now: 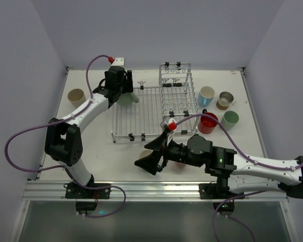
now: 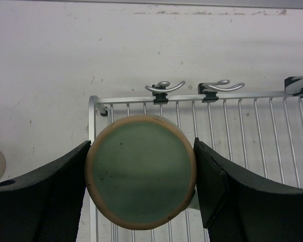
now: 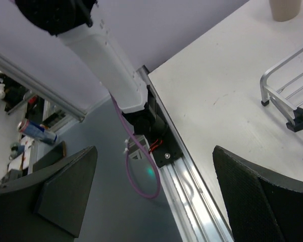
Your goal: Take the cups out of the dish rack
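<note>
White counter: fills the middle of the top view and carries everything listed below.
Dish rack: silver wire, at the centre of the top view. A flat low grid forms its left part, and the raised section with prongs stands at its right, toward the upper centre.
Right claw: lower centre of the top view, below the rack's bottom edge. It is released, with its fingers wide apart and nothing between them.
Left claw: at the upper left corner of the flat grid. It is clenched on the sage green cup, with one dark pad against each side.
Sage green cup: held between those pads over the rack's corner wires, its round tan-rimmed face turned to the wrist camera. Whether it rests on the wires I cannot tell.
Cups right of the rack: light blue cup, brown cup, red cup and pale green cup, grouped on the counter just beside the raised section.
Beige cup: alone on the counter at the upper left, well apart from the rack.
</note>
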